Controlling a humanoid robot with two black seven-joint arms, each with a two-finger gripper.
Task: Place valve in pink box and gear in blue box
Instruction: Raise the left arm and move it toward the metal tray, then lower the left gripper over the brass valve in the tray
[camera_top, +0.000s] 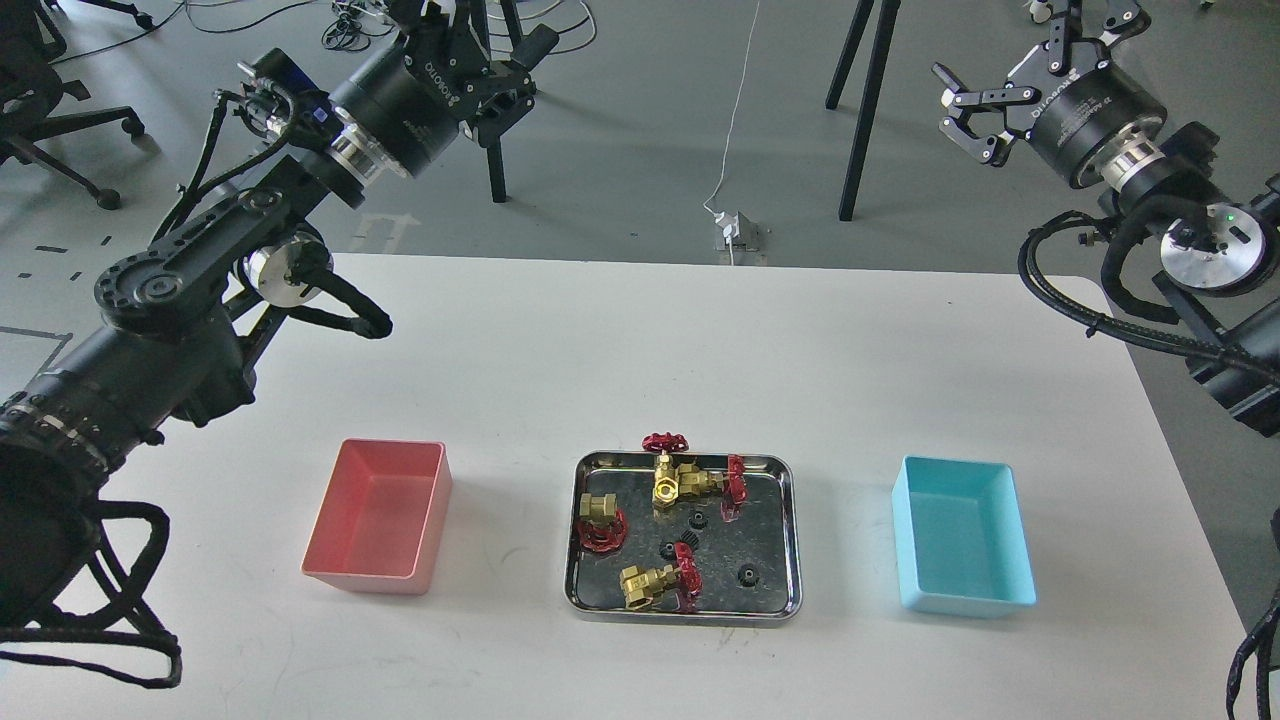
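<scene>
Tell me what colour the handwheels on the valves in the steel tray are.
Red, on each brass valve in the steel tray; the head view shows it.

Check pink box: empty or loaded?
Empty. The pink box shows only its bare floor; all the valves sit in the steel tray.

Black arms (180, 300) (looped cables, silver rings)
</scene>
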